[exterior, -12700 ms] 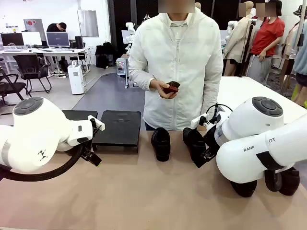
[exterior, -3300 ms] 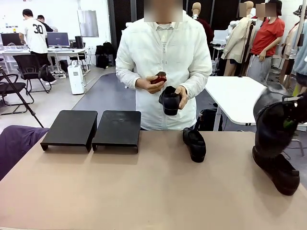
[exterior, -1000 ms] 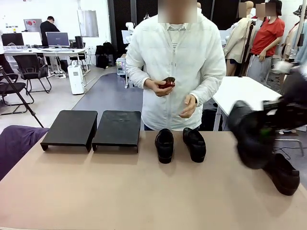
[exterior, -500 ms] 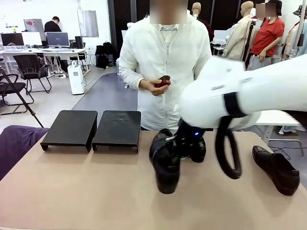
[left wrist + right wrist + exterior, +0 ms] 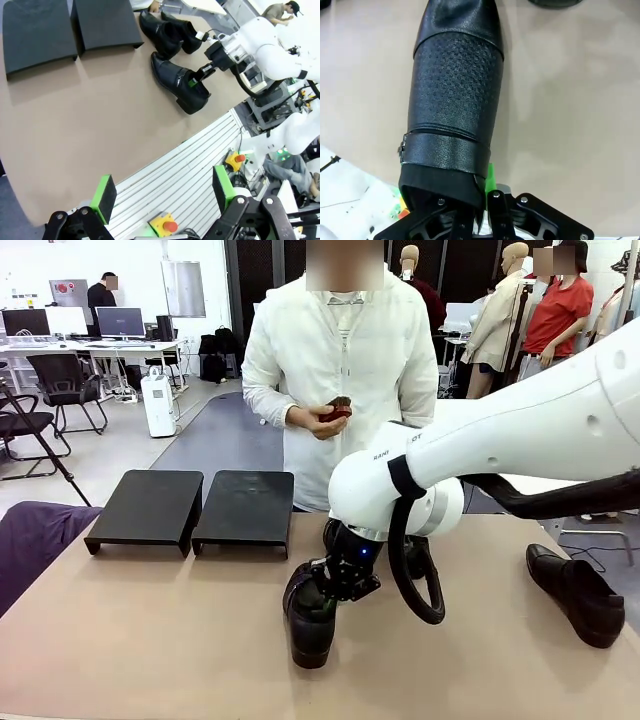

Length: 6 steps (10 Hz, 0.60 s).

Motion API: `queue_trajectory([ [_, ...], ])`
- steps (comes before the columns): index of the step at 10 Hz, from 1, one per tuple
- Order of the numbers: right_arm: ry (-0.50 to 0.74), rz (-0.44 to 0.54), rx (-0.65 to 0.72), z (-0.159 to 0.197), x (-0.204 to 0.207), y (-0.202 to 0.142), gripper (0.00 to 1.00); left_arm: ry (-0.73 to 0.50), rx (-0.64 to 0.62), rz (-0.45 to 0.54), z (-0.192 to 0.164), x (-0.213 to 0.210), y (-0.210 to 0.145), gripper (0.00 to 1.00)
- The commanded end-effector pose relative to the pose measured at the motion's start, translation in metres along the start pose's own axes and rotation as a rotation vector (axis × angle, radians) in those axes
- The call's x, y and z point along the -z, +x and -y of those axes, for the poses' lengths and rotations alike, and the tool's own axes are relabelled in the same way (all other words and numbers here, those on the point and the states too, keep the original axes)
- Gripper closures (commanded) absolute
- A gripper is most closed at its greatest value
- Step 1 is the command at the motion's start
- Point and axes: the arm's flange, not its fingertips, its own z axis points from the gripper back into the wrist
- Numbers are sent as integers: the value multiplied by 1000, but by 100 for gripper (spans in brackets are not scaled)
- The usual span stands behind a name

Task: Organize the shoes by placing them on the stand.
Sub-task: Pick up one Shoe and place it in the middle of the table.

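A: Why is the shoe (image 5: 308,615) tilted toe-low over the bench (image 5: 150,640)?
B: The right gripper (image 5: 480,192) is clamped on its collar, likely to carry it left to the stand (image 5: 245,505), which is bare and close by. The left gripper (image 5: 162,192) is spread wide, holding nothing.
A: Any writing?
B: Just "RAN" on the right arm (image 5: 480,450), and the rest is unclear.

Stand (image 5: 243,502): two low matte-black platforms set side by side. Shoes: four, glossy black, all to the right of the stand. A pair (image 5: 161,34) lies just beside it. A third shoe (image 5: 306,618), nearer my side, is pinched at its collar by my right gripper (image 5: 343,578). The fourth shoe (image 5: 578,592) lies flat, well apart.
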Motion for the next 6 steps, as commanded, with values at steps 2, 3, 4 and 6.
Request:
queue_trajectory([
  [2, 51, -22, 35, -4, -8, 1, 100, -16, 15, 8, 0, 1, -2, 0],
  [3, 63, -20, 31, -1, -9, 0, 67, -16, 15, 8, 0, 1, -2, 0],
  [4, 116, -57, 21, 1, -12, -2, 8, -16, 15, 8, 0, 1, -2, 0],
  [6, 160, -107, 26, 3, -16, -5, 0, -16, 15, 8, 0, 1, -2, 0],
])
